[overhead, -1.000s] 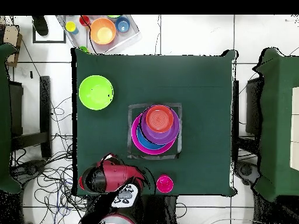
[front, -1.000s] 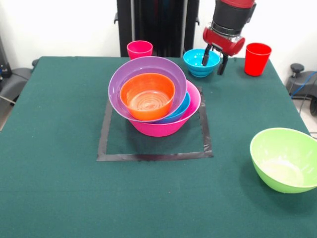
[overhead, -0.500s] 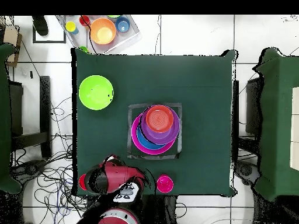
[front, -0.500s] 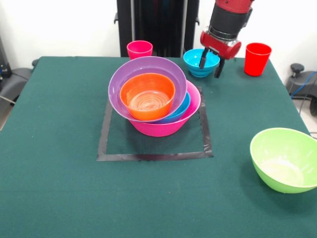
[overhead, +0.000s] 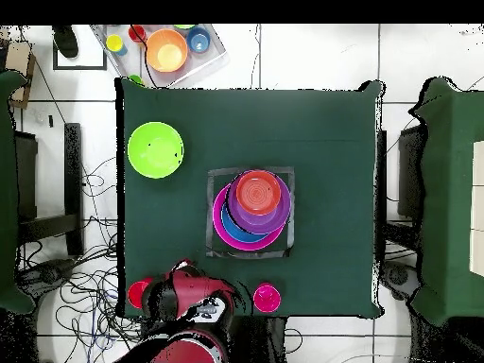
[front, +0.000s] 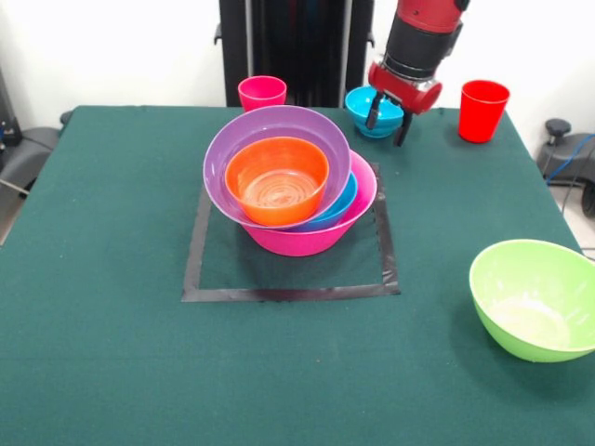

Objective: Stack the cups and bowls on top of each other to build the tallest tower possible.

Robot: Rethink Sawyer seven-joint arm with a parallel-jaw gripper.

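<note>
The tower (front: 296, 186) sits at centre frame on the worktop (front: 112, 353): the purple bowl (front: 244, 135) leans crooked in the pink bowl (front: 307, 240), so added weight could slide it off. At upper right, the gripper (front: 387, 116) hangs parted and empty over the small blue bowl (front: 361, 102), which a finger could tip. No readable writing.

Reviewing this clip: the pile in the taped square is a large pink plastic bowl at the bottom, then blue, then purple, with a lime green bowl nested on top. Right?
Not quite. The top bowl is the orange plastic bowl, not lime green. The front view shows it nested in the purple plastic bowl, above the blue plastic bowl and the large pink plastic bowl. The large lime green plastic bowl sits apart on the table.
</note>
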